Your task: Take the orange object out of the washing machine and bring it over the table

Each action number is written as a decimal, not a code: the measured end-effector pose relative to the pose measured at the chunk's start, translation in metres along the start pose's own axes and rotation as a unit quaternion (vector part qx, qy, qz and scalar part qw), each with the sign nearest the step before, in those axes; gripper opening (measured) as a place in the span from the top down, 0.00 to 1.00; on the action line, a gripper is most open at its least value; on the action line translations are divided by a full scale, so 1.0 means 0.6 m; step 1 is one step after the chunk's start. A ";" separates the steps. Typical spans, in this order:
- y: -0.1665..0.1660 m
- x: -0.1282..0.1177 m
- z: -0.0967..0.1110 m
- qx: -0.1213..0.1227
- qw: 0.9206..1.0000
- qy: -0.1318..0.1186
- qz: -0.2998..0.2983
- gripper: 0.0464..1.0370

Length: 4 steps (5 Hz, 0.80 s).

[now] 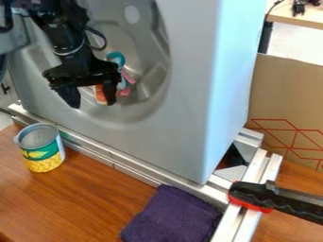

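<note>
The gripper (92, 100) hangs at the upper left in front of the round recess of a grey box, its two fingers apart and pointing down. Behind its right finger, a teal and white item (117, 57) and a pink piece (128, 85) show in the recess. An orange patch (99, 94) shows between the fingers; whether the gripper touches it I cannot tell. Lower left, a can (43, 153) with a green and yellow label stands upright on the wooden table. A folded dark purple cloth (172, 218) lies at the bottom, apart from the gripper.
The grey box (189, 108) rises through the middle. Metal rails (129, 168) run along its base and down at the right, where a black and red clamp (259, 196) juts in. Cardboard (287, 94) stands behind at the right.
</note>
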<state>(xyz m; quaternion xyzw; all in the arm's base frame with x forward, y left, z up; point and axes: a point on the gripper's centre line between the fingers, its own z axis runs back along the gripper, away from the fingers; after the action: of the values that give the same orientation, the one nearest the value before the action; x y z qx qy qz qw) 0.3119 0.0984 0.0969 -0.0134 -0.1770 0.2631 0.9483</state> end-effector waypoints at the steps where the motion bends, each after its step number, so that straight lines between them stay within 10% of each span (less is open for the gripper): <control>1: -0.002 -0.003 -0.011 -0.004 1.000 0.008 -0.001 0.04; 4: -0.011 0.013 -0.035 -0.009 1.000 0.020 0.000 0.04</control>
<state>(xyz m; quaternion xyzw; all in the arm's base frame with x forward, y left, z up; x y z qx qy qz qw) 0.3285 0.0981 0.0807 -0.0277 -0.1602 0.2611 0.9515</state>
